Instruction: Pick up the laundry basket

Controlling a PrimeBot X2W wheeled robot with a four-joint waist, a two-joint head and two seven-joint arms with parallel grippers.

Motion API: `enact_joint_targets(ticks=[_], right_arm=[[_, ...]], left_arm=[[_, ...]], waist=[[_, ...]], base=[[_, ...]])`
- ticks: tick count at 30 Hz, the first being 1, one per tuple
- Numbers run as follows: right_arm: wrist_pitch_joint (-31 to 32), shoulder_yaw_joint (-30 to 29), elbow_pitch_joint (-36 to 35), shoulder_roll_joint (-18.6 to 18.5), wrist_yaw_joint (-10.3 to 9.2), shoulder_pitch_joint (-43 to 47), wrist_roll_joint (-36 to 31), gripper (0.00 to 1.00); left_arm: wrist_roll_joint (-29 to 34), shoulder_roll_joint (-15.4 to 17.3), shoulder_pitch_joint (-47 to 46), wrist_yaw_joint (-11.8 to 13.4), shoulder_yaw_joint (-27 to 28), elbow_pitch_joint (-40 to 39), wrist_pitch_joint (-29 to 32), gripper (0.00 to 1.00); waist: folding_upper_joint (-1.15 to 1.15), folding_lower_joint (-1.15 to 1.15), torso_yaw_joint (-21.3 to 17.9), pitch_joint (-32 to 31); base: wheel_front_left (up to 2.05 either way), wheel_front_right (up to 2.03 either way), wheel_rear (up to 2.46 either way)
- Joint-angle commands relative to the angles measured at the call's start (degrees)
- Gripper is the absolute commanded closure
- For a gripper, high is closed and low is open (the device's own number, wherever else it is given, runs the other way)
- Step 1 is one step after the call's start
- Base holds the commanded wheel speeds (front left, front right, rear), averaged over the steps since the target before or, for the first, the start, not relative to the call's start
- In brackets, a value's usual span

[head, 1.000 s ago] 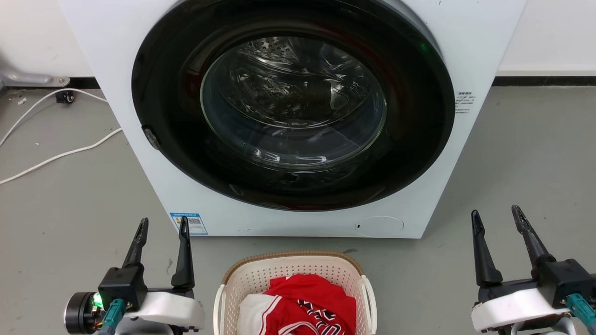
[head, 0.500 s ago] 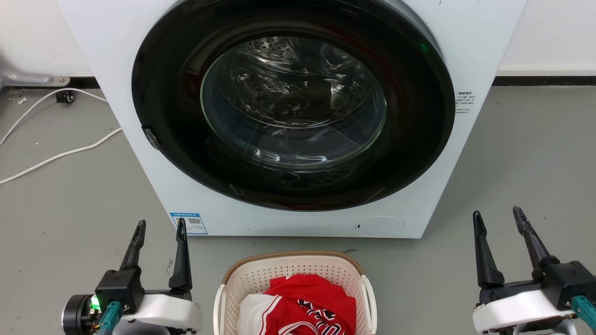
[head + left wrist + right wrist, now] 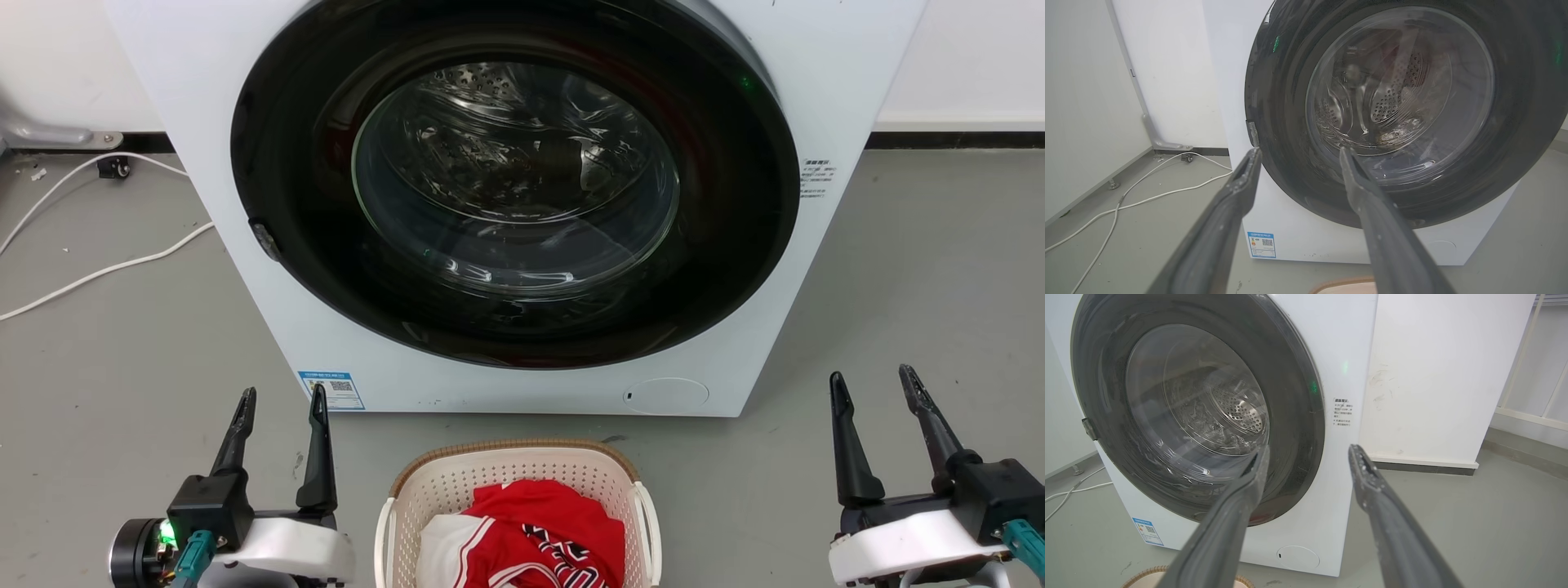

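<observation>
Centrally, laundry basket (image 3: 457,490) between left gripper (image 3: 282,392) and right gripper (image 3: 871,374) (jaws spread), floor (image 3: 735,490) seemingly either side.

Bare floor (image 3: 735,490) is left open on either side of the laundry basket (image 3: 514,448), the left hand (image 3: 282,394) being held near its left wall and the right hand (image 3: 870,376) well apart on the right. The way ahead is closed by the washing machine (image 3: 490,392), set just behind the basket's far rim. The basket's inside is taken up by red and white clothes (image 3: 547,523).
</observation>
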Motion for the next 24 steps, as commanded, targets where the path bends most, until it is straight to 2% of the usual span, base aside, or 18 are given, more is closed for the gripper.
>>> enact_joint_targets(ticks=[1,14,24], right_arm=[[-0.14,0.05,-0.03,-0.23,-0.02,0.18,0.38,0.0],[-0.13,4.44,4.12,-0.21,-0.03,-0.97,-0.16,0.0],[-0.13,8.86,12.47,-0.16,-0.03,-7.9,-0.25,0.0]], left_arm=[[-0.13,0.12,0.49,0.15,0.13,-0.11,-0.16,0.0],[-0.44,0.11,-1.51,-1.53,0.53,5.06,-0.16,0.0],[0.5,0.15,-9.15,-3.11,1.9,15.74,-0.16,0.0]], waist=[[0.0,0.0,-0.03,0.05],[0.0,0.0,-0.29,1.91],[0.0,0.0,-0.51,11.28]], base=[[0.0,0.0,0.0],[0.0,0.0,0.0],[0.0,0.0,0.0]])
